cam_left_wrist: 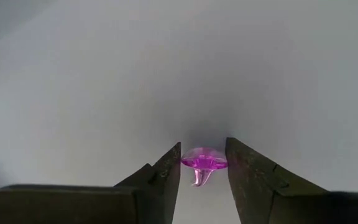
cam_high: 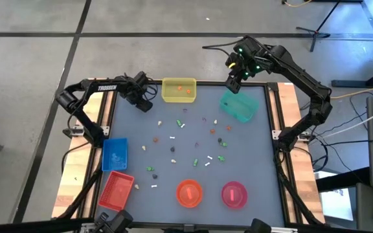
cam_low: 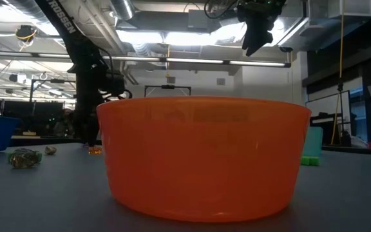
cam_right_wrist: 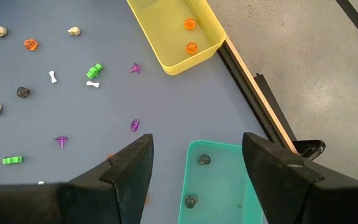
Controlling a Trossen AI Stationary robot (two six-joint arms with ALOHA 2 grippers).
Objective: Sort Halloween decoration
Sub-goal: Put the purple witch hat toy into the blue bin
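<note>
Orange bowl (cam_low: 201, 158): fills the low view's foreground; in the high view it stands at the table's near edge, a pink bowl (cam_high: 234, 194) just to its right.
Left gripper (cam_left_wrist: 202, 163): down at the far left of the grey table (cam_high: 258, 152), beside the yellow tray (cam_high: 177, 92); its fingers (cam_left_wrist: 166, 168) bracket a purple trinket (cam_left_wrist: 204, 160) with a narrow gap, touching or all but touching it. Whether the piece is gripped cannot be told.
Right gripper (cam_right_wrist: 194, 163): raised over the teal tray (cam_high: 239, 106) at the far right, fingers spread wide, holding nothing.
Yellow tray contents: two orange pieces (cam_right_wrist: 191, 36).
Teal tray contents: two dark grey pieces (cam_right_wrist: 197, 180).
Loose trinkets (cam_high: 186, 145): scattered across mid-table; white, green, purple, orange, beige and dark pieces.
Blue tray (cam_high: 114, 154): left edge of table.
Red tray (cam_high: 116, 189): near left corner, just nearer than the blue one.
</note>
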